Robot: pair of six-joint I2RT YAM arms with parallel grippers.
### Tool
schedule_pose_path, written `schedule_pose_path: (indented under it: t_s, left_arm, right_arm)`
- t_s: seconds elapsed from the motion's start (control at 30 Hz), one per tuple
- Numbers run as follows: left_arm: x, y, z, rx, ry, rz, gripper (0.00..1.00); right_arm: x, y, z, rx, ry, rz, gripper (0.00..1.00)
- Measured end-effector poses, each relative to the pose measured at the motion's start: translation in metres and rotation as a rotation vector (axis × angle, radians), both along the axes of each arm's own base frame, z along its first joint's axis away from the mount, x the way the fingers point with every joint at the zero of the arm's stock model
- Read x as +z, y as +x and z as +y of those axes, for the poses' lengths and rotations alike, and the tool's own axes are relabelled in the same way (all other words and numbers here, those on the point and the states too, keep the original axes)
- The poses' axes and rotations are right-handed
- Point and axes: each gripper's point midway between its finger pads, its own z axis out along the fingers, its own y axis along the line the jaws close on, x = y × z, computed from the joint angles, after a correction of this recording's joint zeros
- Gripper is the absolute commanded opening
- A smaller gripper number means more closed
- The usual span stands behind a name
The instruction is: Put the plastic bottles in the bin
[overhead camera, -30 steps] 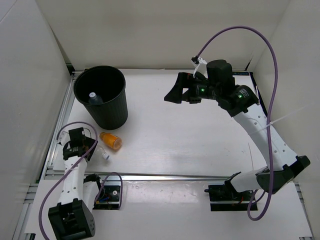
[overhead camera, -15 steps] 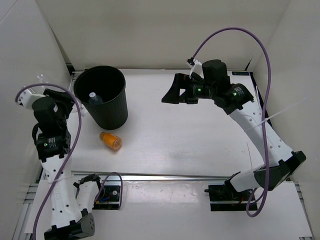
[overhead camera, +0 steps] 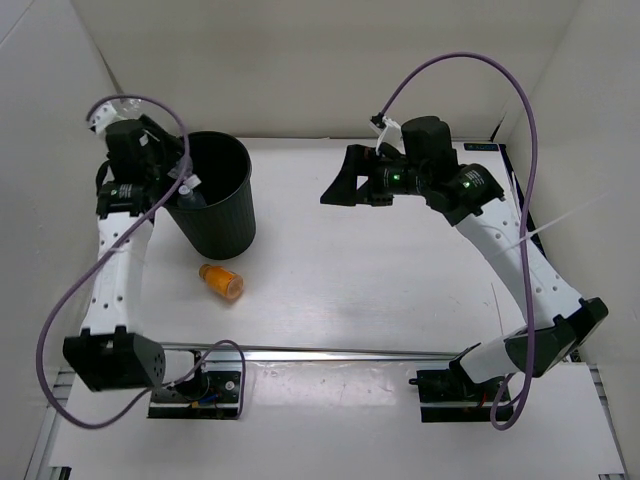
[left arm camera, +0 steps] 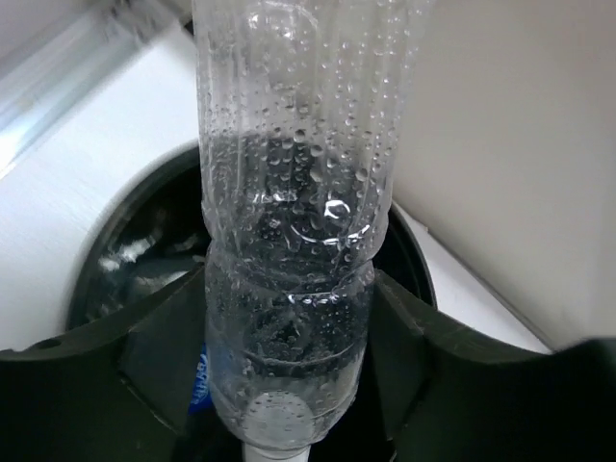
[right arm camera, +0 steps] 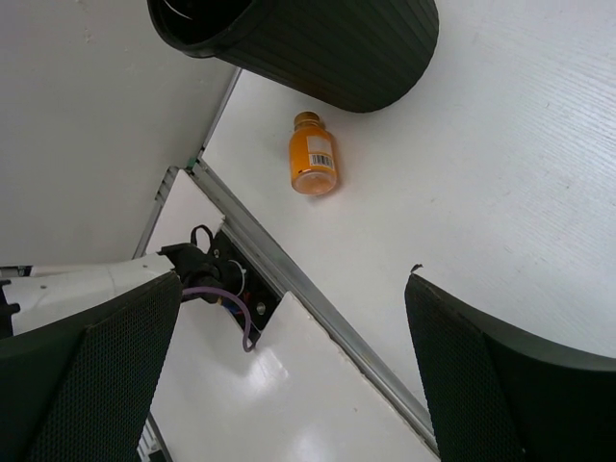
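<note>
Left arm swung up from near edge: left gripper (overhead camera: 176, 186) grips clear bottle (left arm camera: 289, 241) cap-down over bin (overhead camera: 228, 228) at 10 o'clock, blue-label bottle (left arm camera: 199, 377) inside, orange bottle (overhead camera: 221, 281) remaining at bin's 6 o'clock, right gripper (overhead camera: 337, 190) wide, empty.

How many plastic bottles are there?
3: short orange plastic bottle on the table, clear unlabelled one held over the round black bin, blue-labelled one inside it; others may be hidden.

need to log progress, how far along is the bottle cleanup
Done: a blue-labelled bottle already lies inside the black bin. In hand: the left gripper holds a clear unlabelled bottle over the bin's opening, not yet dropped. Left: the orange bottle lies on the table beside the bin; the right gripper hangs open and empty.
</note>
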Motion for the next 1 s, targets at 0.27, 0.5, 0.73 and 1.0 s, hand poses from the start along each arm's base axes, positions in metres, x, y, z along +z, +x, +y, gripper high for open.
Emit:
schedule_pose_path:
  t_s: [0.27, 0.5, 0.73, 1.0]
  left_arm:
    - [-0.012, 0.014, -0.015, -0.012, 0.007, 0.042, 1.00]
    - [0.013, -0.094, 0.011, 0.164, -0.177, -0.196, 1.00]
    - [-0.094, -0.155, -0.015, 0.179, -0.490, -0.121, 1.00]
    - [-0.246, -0.172, -0.046, 0.155, -0.730, 0.225, 1.00]
  right_arm:
    - [0.000, -0.001, -0.004, -0.005, -0.009, -0.016, 1.00]
    - [-0.002, -0.010, -0.014, -0.023, -0.016, -0.026, 1.00]
    - [-0.011, -0.008, -0.017, -0.034, -0.028, -0.007, 1.00]
    - [-0.019, -0.002, -0.015, -0.026, -0.034, 0.017, 1.00]
